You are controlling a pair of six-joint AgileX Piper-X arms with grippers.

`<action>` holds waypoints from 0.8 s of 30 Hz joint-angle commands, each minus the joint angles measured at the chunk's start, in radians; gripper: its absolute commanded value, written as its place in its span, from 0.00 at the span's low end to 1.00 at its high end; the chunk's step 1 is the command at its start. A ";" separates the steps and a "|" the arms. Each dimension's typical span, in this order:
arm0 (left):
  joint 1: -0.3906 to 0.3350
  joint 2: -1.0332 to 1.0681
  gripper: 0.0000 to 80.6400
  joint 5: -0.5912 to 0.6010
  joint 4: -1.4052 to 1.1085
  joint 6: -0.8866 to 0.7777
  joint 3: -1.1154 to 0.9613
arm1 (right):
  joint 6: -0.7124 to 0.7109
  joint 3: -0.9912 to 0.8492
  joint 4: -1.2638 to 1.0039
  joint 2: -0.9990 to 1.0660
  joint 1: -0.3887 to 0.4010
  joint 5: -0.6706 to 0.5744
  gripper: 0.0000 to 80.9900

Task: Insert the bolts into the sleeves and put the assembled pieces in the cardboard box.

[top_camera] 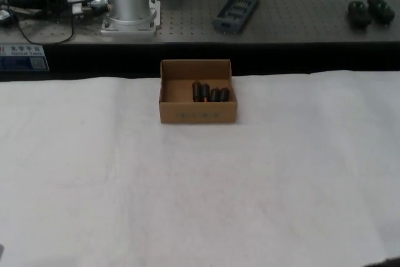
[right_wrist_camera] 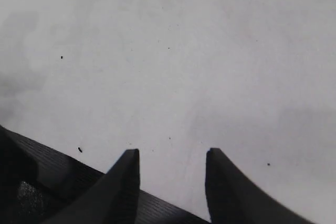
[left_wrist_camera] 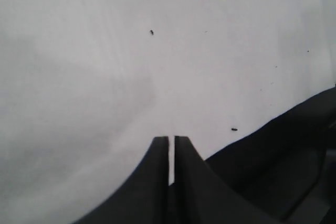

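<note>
Several pieces (top_camera: 210, 93) in printed cardboard box (top_camera: 187, 108)

From here I see the white-covered counter (top_camera: 200, 204) with the cardboard box (top_camera: 197, 115) resting on it near the middle of its far edge. Behind it, a dark perforated surface (top_camera: 300, 23) carries a metal post (top_camera: 129, 4), a blue rack (top_camera: 236, 9) and two dark knobs (top_camera: 370, 12).

high forward-down, wrists close (same white sheet (top_camera: 200, 186))
</note>
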 commanded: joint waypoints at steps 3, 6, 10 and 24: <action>-0.032 -0.006 0.04 0.010 -0.077 -0.153 0.102 | 0.045 0.084 -0.082 -0.061 0.004 0.020 0.39; -0.043 -0.006 0.04 0.010 -0.091 -0.230 0.158 | 0.065 0.167 -0.142 -0.097 0.004 0.086 0.39; -0.045 -0.006 0.04 0.012 -0.094 -0.281 0.184 | 0.113 0.261 -0.236 -0.102 0.004 0.113 0.39; -0.045 -0.006 0.04 -0.125 -0.074 -0.285 0.184 | 0.244 0.407 -0.270 -0.102 0.004 0.113 0.39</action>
